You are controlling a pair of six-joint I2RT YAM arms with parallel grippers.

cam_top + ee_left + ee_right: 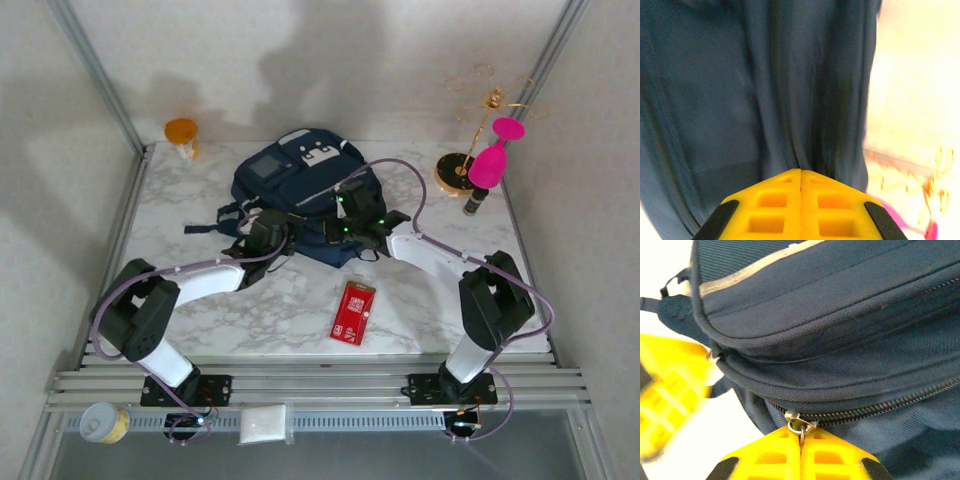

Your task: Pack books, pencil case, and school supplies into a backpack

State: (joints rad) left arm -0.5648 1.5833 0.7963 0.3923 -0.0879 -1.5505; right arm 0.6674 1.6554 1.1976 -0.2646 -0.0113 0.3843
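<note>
The backpack point(300, 185) lies at the back middle of the marble surface point(290, 315), with both arms reaching to its near edge. The left pincer point(800, 171) is shut tight, a fold of the backpack's navy fabric gathered between its yellow fingers point(770, 205). The right pincer point(801, 432) is also shut, nipping the metal zip pull point(799, 421); the zip teeth to the pull's right are meshed. The red packet point(352, 312) lies alone nearer the arm bases, apart from the backpack
</note>
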